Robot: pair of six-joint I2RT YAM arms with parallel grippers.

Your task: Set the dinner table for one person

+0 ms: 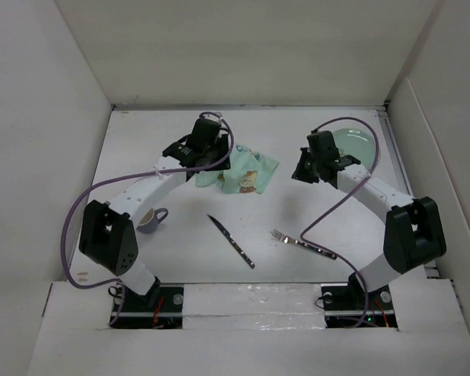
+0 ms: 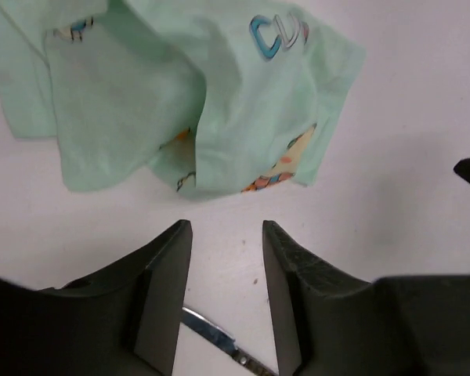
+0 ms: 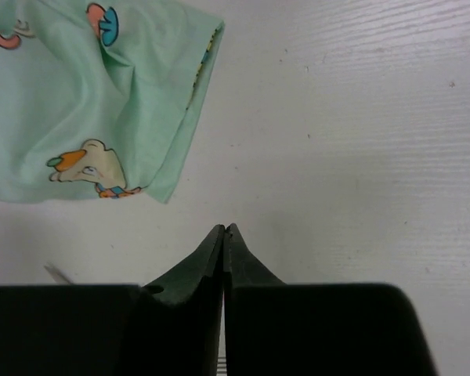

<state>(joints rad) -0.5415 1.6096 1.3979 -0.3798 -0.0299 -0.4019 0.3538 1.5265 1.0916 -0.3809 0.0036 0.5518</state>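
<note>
Left pincer [image 2: 227, 233] is partly open with nothing in it, hanging just short of the crumpled placemat [image 2: 141, 102]. Right pincer [image 3: 224, 232] is closed tight on nothing, off the cloth's right edge. The bench [image 1: 180, 262] is the white top under everything, with white walls round it. The placemat sits bunched toward its far middle. Plate [image 1: 359, 141] is far right, mug [image 1: 150, 220] near left. Knife [image 1: 232, 242] and fork [image 1: 301, 240] lie loose near centre, apart from each other.

My read: the step in hand is flattening the cloth before anything goes on it. I'd take the nearest folded corner with the left, low and shallow, so I pinch one layer and not the whole wad. I'd open the right first, take the opposite edge, then pull the two apart gently. Risk: catching two layers just drags the heap. I'd also keep the drag path off the knife; its tip shows between the left fingers [image 2: 168, 266] in the wrist view.
</note>
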